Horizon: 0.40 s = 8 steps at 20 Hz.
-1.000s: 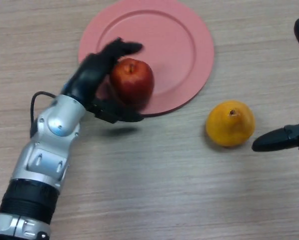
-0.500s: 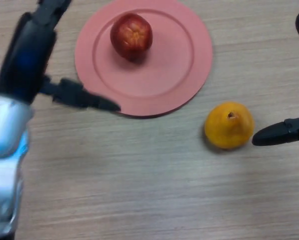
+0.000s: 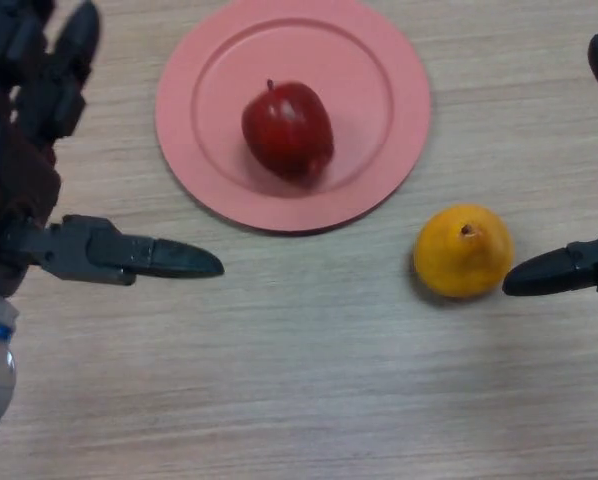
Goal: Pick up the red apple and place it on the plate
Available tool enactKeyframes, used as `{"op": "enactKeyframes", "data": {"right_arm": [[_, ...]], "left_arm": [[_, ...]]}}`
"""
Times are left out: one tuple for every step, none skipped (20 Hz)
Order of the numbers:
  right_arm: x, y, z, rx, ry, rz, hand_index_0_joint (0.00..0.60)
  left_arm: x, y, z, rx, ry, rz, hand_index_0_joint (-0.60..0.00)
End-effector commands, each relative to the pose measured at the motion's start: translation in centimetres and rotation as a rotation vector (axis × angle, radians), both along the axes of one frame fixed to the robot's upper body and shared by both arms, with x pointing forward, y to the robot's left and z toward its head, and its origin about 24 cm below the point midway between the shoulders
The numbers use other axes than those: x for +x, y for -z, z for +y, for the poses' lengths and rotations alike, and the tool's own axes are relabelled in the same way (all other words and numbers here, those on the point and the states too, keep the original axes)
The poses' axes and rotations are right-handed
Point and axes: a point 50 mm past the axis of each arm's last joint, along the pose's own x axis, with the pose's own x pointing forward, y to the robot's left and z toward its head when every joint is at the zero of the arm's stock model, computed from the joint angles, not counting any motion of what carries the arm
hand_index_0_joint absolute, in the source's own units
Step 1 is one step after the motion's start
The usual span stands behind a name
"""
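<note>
The glossy red apple [image 3: 287,130] sits on the round pink plate [image 3: 379,170], beyond and to the right of the left hand [image 3: 39,190], which is spread open and holds nothing. The placing looks done; the step in hand seems to be clearing away. Draw that hand straight off toward its own side, high, so no finger nudges the plate's rim. The right hand [image 3: 564,270], open, stays well above and to the right of the yellow-orange pear-shaped fruit [image 3: 462,251] on the wooden table [image 3: 309,380].

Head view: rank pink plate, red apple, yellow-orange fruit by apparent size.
1. Round pink plate, clearly largest.
2-3. Red apple and yellow-orange pear-shaped fruit look about alike; no ranking between them.
</note>
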Motion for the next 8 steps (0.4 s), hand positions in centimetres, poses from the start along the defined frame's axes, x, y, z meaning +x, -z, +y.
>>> {"op": "enactKeyframes", "data": {"right_arm": [[-1.3, -3.1, -0.5, -0.055, 0.027, -0.256, 0.000], [-1.3, -3.0, -0.4, -0.046, 0.028, -0.255, 0.000], [-1.3, -3.0, -0.4, -0.043, 0.028, -0.257, 0.000], [-1.3, -3.1, -0.1, -0.044, 0.013, -0.259, 0.000], [-1.3, -3.1, 0.0, -0.046, 0.003, -0.258, 0.000], [-1.1, -3.1, 0.4, -0.044, -0.016, -0.248, 0.000], [-1.1, -3.2, 0.5, -0.040, -0.021, -0.247, 0.000], [-1.2, -3.4, 0.6, -0.035, -0.026, -0.263, 0.000]], "left_arm": [[-1.3, -2.4, 0.0, 0.023, 0.009, -0.137, 0.000], [-1.4, -2.4, 0.2, 0.036, 0.010, -0.110, 0.000], [-1.4, -2.4, 0.4, 0.039, 0.008, -0.103, 0.000], [-1.2, -2.2, 0.6, 0.061, -0.025, -0.091, 0.000], [-1.2, -2.2, 0.7, 0.069, -0.040, -0.088, 0.000], [-1.1, -2.0, 0.6, 0.079, -0.054, -0.077, 0.000], [-1.1, -2.0, 0.6, 0.083, -0.058, -0.074, 0.000], [-1.2, -2.2, 0.6, 0.088, -0.052, -0.078, 0.000]]}}
